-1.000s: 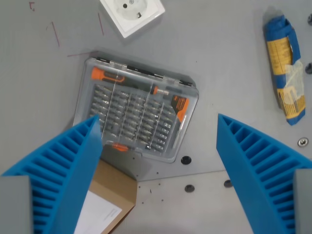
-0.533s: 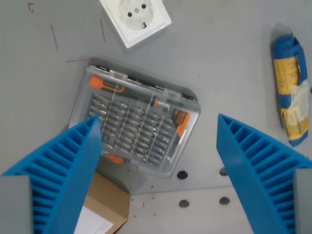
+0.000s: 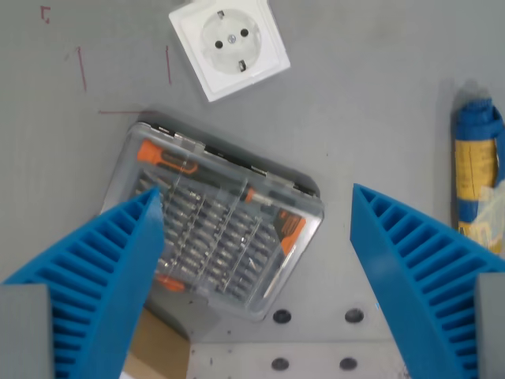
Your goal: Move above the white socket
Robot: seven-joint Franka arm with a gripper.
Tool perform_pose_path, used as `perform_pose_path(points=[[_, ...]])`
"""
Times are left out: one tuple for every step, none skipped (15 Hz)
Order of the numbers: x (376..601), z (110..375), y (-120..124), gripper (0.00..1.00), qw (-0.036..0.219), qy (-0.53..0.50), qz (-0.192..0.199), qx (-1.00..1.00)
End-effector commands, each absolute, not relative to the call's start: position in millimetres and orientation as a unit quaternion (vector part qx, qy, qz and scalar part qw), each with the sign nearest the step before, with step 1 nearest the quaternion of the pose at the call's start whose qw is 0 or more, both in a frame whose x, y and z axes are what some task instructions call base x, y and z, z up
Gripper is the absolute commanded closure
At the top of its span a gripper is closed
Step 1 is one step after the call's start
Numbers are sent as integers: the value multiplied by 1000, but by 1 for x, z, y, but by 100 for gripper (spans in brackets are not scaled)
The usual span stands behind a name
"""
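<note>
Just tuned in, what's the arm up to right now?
The gripper is open and holding nothing, hovering over a clear screwdriver bit case on the grey table. The white socket it is meant to get above lies face up near the top of the wrist view, beyond the case, so the arm is not yet over it. A blue and yellow packet lies at the wrist view's right edge.

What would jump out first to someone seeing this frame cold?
The two ribbed blue fingers of the open gripper fill both lower corners. Between them lies a clear screwdriver bit case with orange parts, and the white socket sits at the top, past the case.
</note>
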State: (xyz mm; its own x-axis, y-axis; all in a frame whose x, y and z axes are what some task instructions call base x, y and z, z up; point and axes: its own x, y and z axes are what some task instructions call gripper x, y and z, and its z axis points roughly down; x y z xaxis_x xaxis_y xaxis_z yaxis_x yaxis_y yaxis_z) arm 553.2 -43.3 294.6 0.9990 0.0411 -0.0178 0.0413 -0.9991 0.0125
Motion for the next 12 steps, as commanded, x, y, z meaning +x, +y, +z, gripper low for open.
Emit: perform_pose_path(points=[[555,278,-41,0,18,106,38,993],[556,273,-40,0,19,113,38,993],[559,268,-40,0,20,118,37,992],[561,263,-39,0,21,126,36,991],[563,259,-38,0,22,133,36,990],[565,254,-38,0,22,138,35,990],[567,249,-37,0,23,144,34,989],[569,244,-37,0,23,148,34,988],[571,239,-37,0,23,154,34,987],[573,234,-36,0,24,157,34,987],[575,230,-36,0,24,163,31,986],[576,226,-36,0,24,167,31,985]])
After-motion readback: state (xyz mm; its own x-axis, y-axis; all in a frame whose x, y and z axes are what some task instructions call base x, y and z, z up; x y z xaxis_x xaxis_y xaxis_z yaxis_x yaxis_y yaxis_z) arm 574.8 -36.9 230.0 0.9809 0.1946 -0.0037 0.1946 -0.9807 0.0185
